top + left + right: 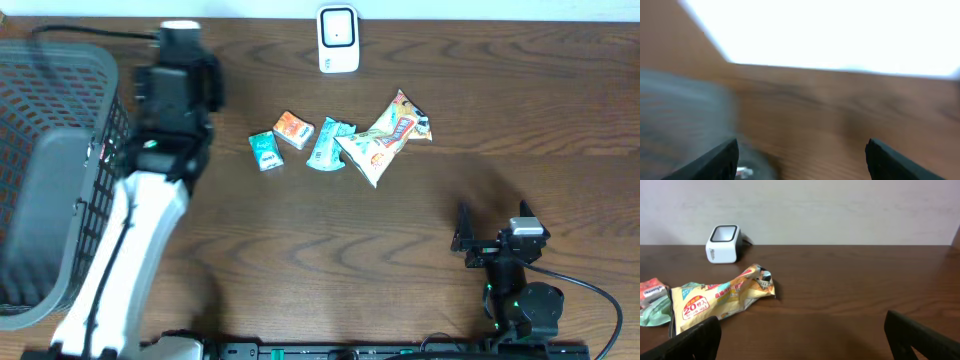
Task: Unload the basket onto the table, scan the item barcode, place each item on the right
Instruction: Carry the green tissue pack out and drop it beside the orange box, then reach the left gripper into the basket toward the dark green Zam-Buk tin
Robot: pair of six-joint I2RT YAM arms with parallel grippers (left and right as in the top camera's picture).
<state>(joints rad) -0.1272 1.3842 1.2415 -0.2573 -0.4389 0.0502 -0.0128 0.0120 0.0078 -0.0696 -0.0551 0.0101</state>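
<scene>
Bearing "20": yellow packet (715, 302)

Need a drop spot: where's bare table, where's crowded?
Free: wooden table right of the yellow snack bag, and the strip between white left arm and black right arm. Crowded: teal packet, orange packet, green packet beside that bag, below the white box scanner; grey mesh basket far left.

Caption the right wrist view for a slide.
Open right pincer faces a yellow snack packet and white scanner on the wooden table.
</scene>
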